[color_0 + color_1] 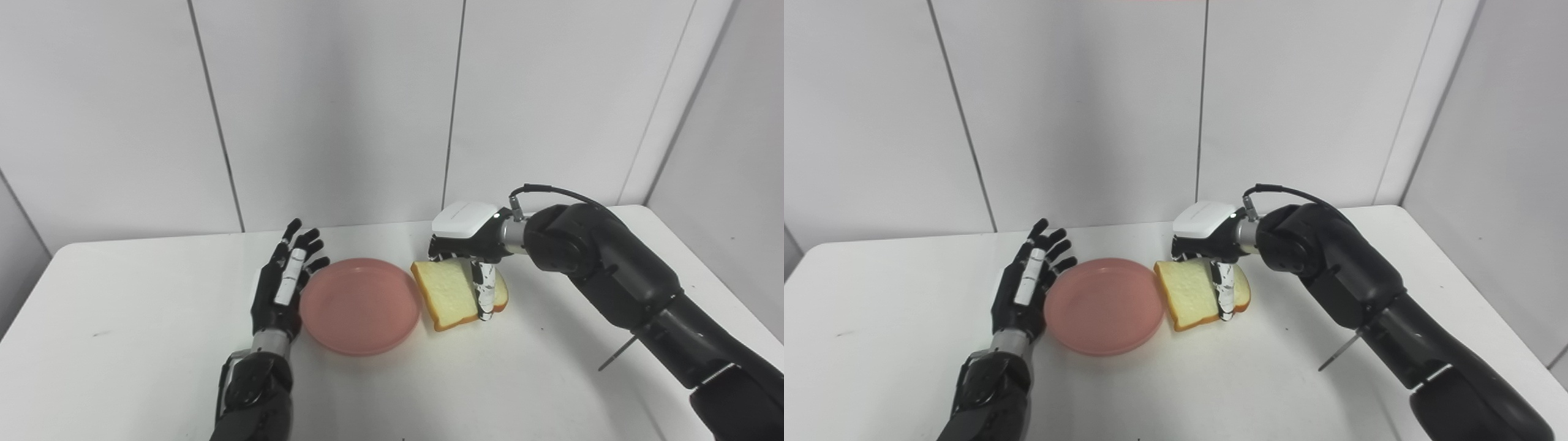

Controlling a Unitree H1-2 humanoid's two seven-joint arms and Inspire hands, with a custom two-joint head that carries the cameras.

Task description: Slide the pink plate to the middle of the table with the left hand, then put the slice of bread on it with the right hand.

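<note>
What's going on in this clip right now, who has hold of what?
The right hand is closed on the slice of bread, thumb across its top face, with the slice tilted up off the white table just right of the pink plate. The plate sits near the middle of the table with nothing on it. The left hand is open, fingers spread, beside the plate's left rim; whether it touches the rim is unclear. The bread is not yet on the plate.

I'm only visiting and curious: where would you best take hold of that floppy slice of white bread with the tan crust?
Probably across its far edge, from above: the slice of white bread lies beside the pink plate, and the right hand sits there.
</note>
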